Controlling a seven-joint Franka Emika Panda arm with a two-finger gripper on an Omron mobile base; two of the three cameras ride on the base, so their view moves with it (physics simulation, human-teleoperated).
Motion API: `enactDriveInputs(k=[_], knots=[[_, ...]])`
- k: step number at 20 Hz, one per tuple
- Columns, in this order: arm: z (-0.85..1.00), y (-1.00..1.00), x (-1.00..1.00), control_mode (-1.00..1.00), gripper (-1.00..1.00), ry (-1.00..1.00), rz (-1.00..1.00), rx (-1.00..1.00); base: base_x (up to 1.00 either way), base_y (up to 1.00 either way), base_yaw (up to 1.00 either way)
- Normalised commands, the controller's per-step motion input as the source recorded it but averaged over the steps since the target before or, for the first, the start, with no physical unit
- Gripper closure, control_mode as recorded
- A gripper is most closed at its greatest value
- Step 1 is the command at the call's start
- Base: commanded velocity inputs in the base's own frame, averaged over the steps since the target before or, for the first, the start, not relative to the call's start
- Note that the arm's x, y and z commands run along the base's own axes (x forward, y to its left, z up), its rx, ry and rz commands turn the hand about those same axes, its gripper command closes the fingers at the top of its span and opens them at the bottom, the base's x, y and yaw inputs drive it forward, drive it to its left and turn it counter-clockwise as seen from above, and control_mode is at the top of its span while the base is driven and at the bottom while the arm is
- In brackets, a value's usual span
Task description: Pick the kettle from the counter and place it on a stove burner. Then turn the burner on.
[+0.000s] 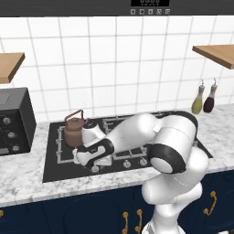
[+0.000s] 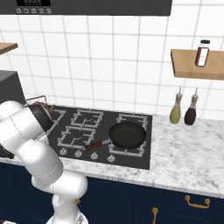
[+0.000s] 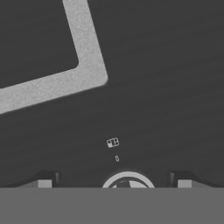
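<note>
Sitting on the far-left stove burner (image 1: 68,144), the kettle (image 1: 74,130) is placed; the claw (image 3: 114,184), fingers apart and empty, is hovering over a front knob (image 3: 127,181) — centering before pinching and twisting seems wise.

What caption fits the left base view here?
Kettle sits on the stove's back-left grate while the arm's end effector reaches low over the front knob row.

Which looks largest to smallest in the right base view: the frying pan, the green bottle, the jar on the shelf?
1. frying pan
2. green bottle
3. jar
The pan is nearer the camera, which helps it look larger.
</note>
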Motion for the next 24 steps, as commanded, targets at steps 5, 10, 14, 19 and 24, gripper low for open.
enactDriveInputs(k=[5,10,14,19,24], knots=[[0.0,0.0,0.0,-1.0,1.0,0.0,0.0,0.0,0.0,0.0,0.0],[0.0,0.0,-0.05,-1.0,1.0,0.0,0.0,0.0,0.0,0.0,0.0],[0.0,0.0,-0.28,-1.0,1.0,-0.01,0.05,0.0,0.0,0.0,0.0],[-0.03,0.0,-0.15,-1.0,1.0,0.0,0.33,0.0,0.0,0.0,0.0],[-0.04,0.0,-0.04,-1.0,1.0,0.0,0.53,-0.01,0.0,0.0,0.0]])
